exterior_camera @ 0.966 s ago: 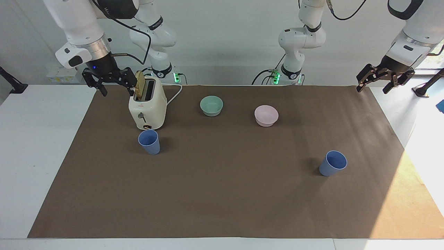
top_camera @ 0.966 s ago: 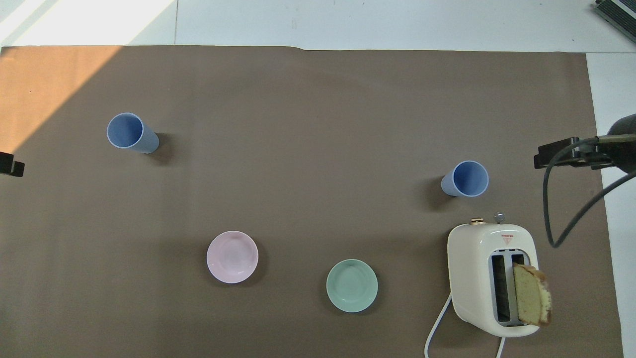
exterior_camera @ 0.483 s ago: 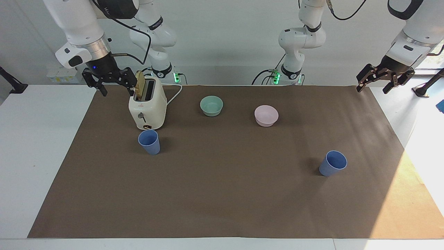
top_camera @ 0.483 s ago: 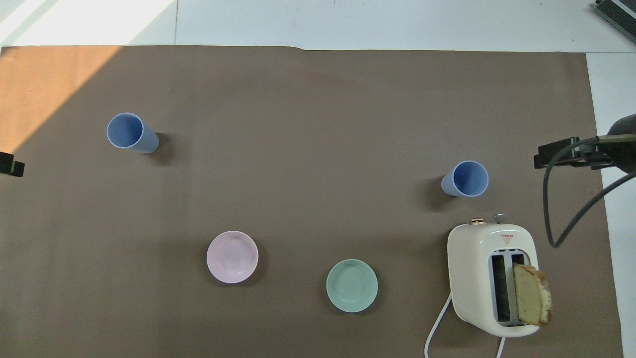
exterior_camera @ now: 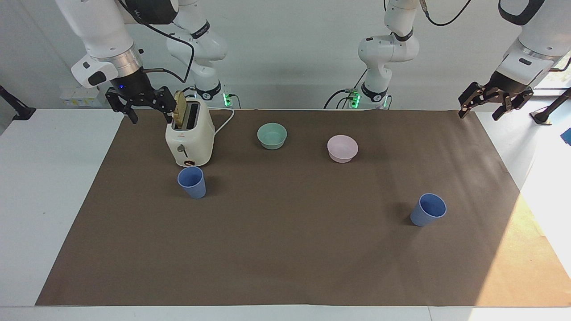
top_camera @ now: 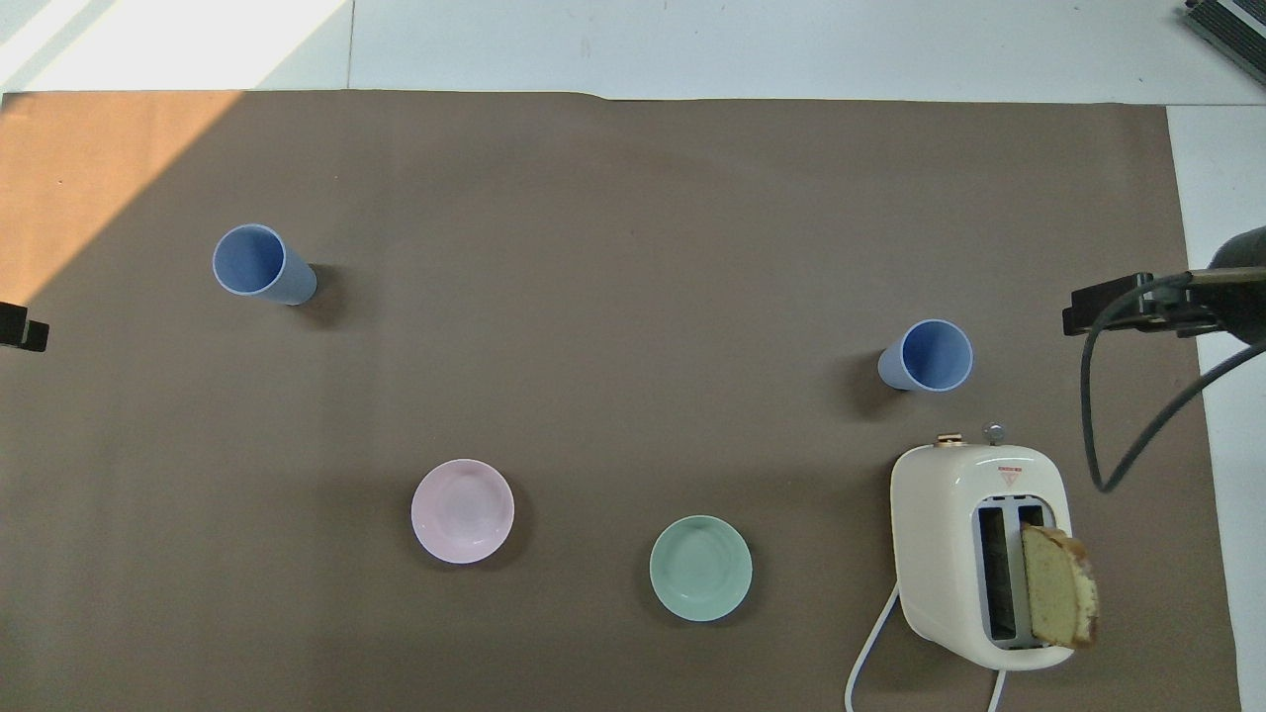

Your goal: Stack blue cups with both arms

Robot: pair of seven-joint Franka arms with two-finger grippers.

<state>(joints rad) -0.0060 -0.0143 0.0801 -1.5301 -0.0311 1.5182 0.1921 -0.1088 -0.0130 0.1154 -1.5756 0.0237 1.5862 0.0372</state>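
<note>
Nothing stacked: one cup (exterior_camera: 192,182) stands beside the toaster (exterior_camera: 189,139), the other cup (exterior_camera: 428,209) well apart (both upright); both arms' jaws gape, empty.

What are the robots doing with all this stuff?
Nothing is being handled yet. The right gripper hangs open beside the toaster, and the left gripper hangs open over the table's edge at its own end. The two blue cups stand apart on the brown mat, not stacked. A green bowl and a pink bowl sit nearer the robots.
</note>
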